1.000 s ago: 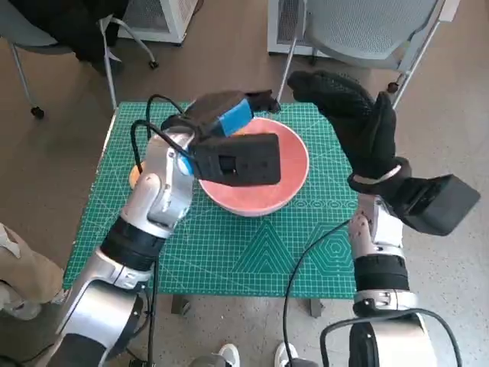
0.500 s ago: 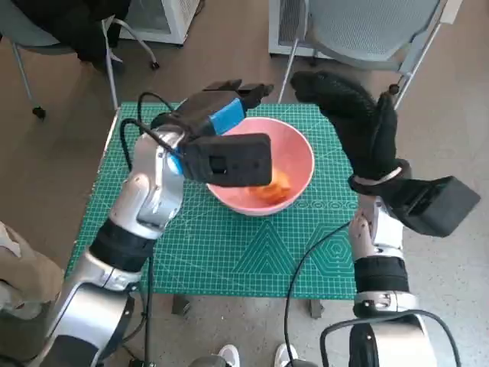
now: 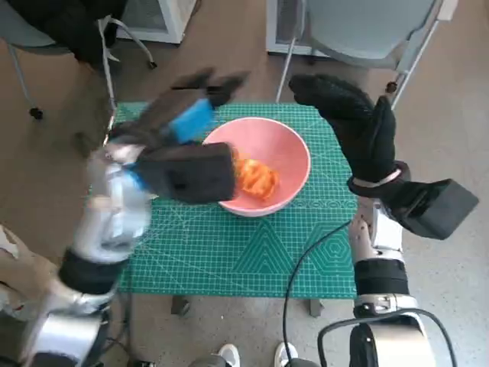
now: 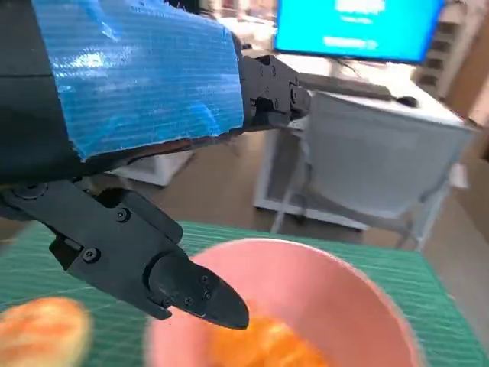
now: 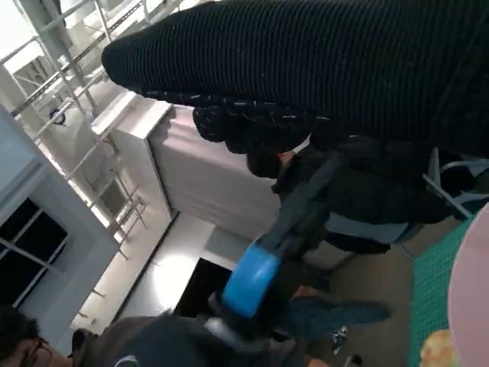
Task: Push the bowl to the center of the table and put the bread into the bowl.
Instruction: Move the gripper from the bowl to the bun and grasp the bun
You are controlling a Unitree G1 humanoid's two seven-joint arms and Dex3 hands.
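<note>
Bread [image 3: 254, 177] sits in the pink bowl [image 3: 294, 145] mid-table, my left hand [image 3: 187, 115] empty with fingers spread above the rim, right hand [image 3: 353, 122] empty, raised beside it, so a careless swing could knock the bowl.

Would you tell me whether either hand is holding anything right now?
No. The left hand is empty, fingers spread; the right hand holds nothing. The bread lies in the bowl.
</note>
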